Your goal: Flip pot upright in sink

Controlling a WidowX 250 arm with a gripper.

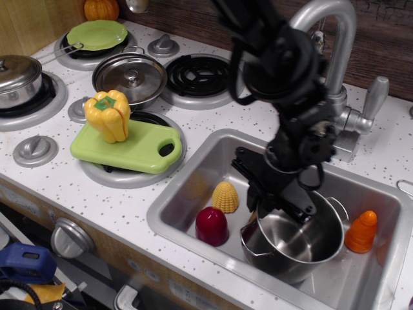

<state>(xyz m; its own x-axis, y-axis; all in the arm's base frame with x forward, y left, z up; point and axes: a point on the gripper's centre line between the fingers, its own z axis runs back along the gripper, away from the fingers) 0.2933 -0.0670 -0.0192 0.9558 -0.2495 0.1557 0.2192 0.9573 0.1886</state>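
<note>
The pot (293, 242) sits mouth-up in the sink (193, 187). The gripper (274, 203) appears clamped on its near-left rim, though the view is cluttered.

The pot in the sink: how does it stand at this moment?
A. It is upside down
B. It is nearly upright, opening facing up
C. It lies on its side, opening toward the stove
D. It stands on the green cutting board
B. The pot shows its open interior from above, inside the sink, with the gripper at its rim.
</note>
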